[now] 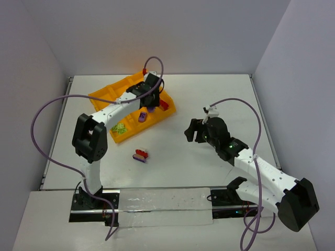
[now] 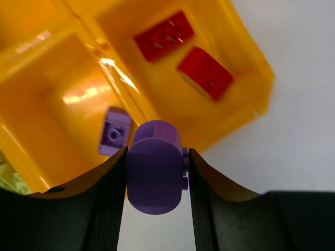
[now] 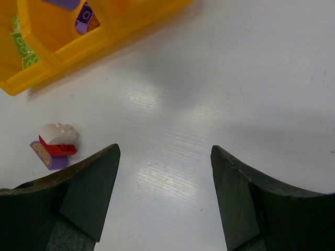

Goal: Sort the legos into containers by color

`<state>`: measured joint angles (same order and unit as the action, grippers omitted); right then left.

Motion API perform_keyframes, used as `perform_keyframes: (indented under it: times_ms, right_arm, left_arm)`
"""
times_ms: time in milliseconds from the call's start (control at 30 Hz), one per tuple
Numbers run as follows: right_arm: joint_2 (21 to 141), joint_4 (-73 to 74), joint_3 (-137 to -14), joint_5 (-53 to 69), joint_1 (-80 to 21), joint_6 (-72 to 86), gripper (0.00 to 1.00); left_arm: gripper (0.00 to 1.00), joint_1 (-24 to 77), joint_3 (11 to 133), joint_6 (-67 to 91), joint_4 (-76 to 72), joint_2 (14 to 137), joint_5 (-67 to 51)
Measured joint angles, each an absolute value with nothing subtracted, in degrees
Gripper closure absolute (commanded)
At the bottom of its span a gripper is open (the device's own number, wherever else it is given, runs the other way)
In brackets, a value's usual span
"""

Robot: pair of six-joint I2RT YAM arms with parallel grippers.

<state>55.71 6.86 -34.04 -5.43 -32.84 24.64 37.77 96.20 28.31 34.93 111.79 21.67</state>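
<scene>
left fingers (image 2: 104, 204) holding a purple lego (image 2: 154, 172) above the tray (image 2: 251, 78) edge, red legos (image 2: 163, 35) in the cell behind, right fingers (image 3: 89, 188) wide over the surface (image 3: 209, 94), mixed cluster (image 3: 55, 146) nearby

The left gripper (image 1: 151, 100) hangs over the right end of the orange-yellow plastic tray (image 1: 107, 94), with a purple brick (image 1: 151, 109) partly showing at its tip. In the tray's cells lie 2 red bricks (image 1: 164, 104), 1 loose purple brick (image 1: 142, 117) and some yellow-green bricks (image 1: 119, 127). A red-and-purple brick cluster (image 1: 140, 155) sits on the white table (image 1: 209, 94) near the tray. The right gripper (image 1: 192, 130) hovers over the table, well apart from both.
</scene>
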Motion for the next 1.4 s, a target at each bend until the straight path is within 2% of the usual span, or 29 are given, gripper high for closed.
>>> perform_keyframes:
  times_ms: [233, 333, 433, 467, 533, 667, 700, 833, 1067, 1400]
  right_arm:
    - [54.6, 7.6, -34.0, -6.6, -32.8, 24.6, 0.23]
    - [54.7, 7.8, -34.0, -6.8, -32.8, 24.5, 0.23]
    - [55.0, 7.8, -34.0, -6.9, -32.8, 24.4, 0.23]
    - [55.2, 7.8, -34.0, -6.9, -32.8, 24.4, 0.23]
    - [55.6, 7.8, -34.0, -6.8, -32.8, 24.4, 0.23]
    - [56.1, 7.8, -34.0, -6.7, -32.8, 24.4, 0.23]
    - [56.1, 7.8, -34.0, -6.7, -32.8, 24.4, 0.23]
    - [56.1, 7.8, -34.0, -6.7, -32.8, 24.4, 0.23]
    - [56.1, 7.8, -34.0, -6.6, -32.8, 24.6, 0.23]
    - [56.5, 7.7, -34.0, -5.2, -32.8, 24.7, 0.23]
  left_arm:
    - [0.78, 32.4, 101.6, 28.3, 36.6, 117.7, 24.5]
    - [0.74, 31.5, 101.6, 28.8, 36.8, 118.4, 24.8]
    - [0.65, 30.3, 101.4, 29.9, 36.6, 118.4, 25.3]
    - [0.61, 29.8, 101.0, 30.2, 36.4, 118.4, 25.5]
    - [0.44, 29.0, 100.0, 30.9, 36.0, 118.4, 25.9]
    - [0.17, 28.4, 97.5, 31.4, 36.0, 118.4, 26.6]
    - [0.15, 28.3, 97.1, 31.5, 36.1, 118.4, 26.6]
    - [0.15, 28.4, 97.0, 31.7, 36.2, 118.4, 26.8]
    - [0.25, 30.2, 89.7, 31.2, 34.7, 110.7, 25.5]
    - [0.34, 44.0, 69.6, 35.2, 31.8, 91.5, 25.9]
